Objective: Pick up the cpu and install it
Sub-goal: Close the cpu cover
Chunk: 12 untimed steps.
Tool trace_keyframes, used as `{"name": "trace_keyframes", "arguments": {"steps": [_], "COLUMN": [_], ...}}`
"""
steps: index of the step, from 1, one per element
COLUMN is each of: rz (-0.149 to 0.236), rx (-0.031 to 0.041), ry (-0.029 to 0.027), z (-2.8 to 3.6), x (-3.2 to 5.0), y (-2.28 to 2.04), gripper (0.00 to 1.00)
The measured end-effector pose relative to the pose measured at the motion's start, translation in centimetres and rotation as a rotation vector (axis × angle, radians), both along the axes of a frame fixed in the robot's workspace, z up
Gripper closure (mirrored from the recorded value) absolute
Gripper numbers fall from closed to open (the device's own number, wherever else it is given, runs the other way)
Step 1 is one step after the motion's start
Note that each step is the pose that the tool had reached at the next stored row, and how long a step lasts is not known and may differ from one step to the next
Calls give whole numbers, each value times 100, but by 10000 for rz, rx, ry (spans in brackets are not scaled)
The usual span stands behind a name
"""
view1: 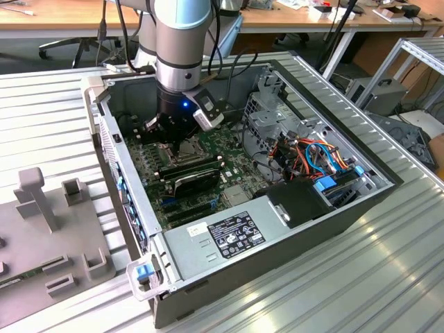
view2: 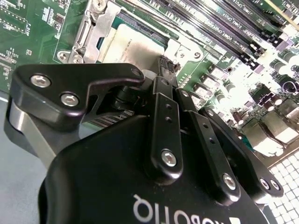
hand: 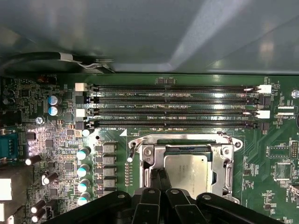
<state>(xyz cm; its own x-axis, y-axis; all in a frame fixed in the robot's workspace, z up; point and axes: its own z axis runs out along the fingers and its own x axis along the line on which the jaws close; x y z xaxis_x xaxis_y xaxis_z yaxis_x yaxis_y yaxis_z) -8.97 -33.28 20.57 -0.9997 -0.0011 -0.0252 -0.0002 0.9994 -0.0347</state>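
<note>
The cpu (hand: 189, 171) is a flat silver-grey square lying level inside the open metal socket frame (hand: 182, 140) on the green motherboard; in the second wrist view the cpu (view2: 135, 44) sits in the same frame (view2: 93, 28). My gripper (hand: 160, 175) has its two thin black fingers pressed together, their tips right at one edge of the cpu, with nothing visible between them. The second wrist view shows the gripper (view2: 167, 70) with its closed tips beside the chip's corner. In the exterior view the gripper (view1: 182, 142) reaches down into the open computer case (view1: 361, 201).
Empty memory slots (hand: 173, 105) run beside the socket. A black card (view1: 198, 177), a power supply (view1: 229, 236) and a bundle of coloured cables (view1: 312, 156) crowd the case. A grey fixture (view1: 41, 201) stands at the exterior view's left on the ribbed metal table (view1: 333, 291).
</note>
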Motion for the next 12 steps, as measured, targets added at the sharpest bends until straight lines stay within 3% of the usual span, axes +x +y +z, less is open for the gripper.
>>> {"name": "trace_keyframes", "arguments": {"steps": [2,7,12], "rz": [2,1,1], "rx": [-8,-13,-9], "ry": [2,8,7], "z": [39,52,105], "x": [0,0,4], "y": [-1,-2,-2], "gripper": [89,89,89]}}
